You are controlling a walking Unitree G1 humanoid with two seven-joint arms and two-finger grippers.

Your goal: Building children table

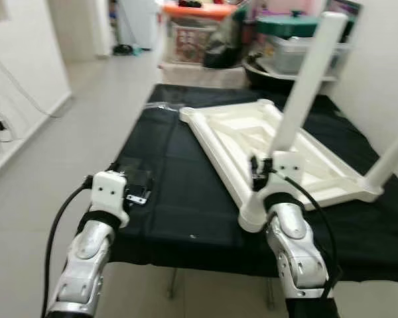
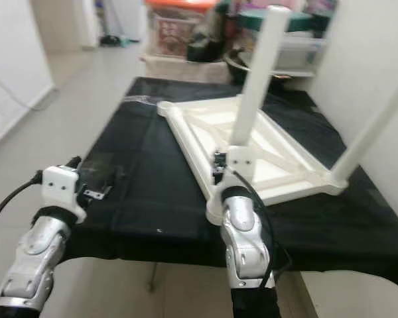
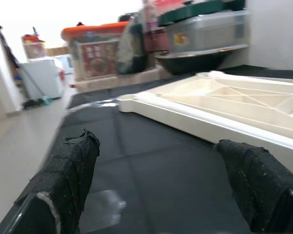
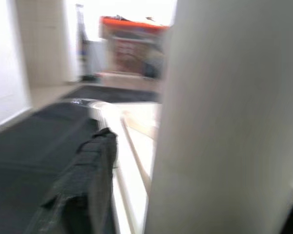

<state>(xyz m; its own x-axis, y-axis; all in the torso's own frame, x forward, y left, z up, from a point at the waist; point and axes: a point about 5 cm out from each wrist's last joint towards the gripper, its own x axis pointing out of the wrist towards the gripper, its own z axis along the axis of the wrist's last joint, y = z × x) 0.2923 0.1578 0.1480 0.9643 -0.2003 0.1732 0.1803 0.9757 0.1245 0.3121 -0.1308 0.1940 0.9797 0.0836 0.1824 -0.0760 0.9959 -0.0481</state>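
White plastic children's table (image 1: 252, 142) upside down on black cloth (image 1: 179, 192), ribbed underside up, two legs fitted.
Right gripper (image 1: 273, 159) open around near white leg (image 1: 308, 83).
Left gripper (image 3: 156, 190) at 9 o'clock, spread, empty.

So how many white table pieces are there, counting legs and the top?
White legs standing up: 2, one at the right gripper, one at the far right corner
White upside-down tabletop: 1
Total: 3
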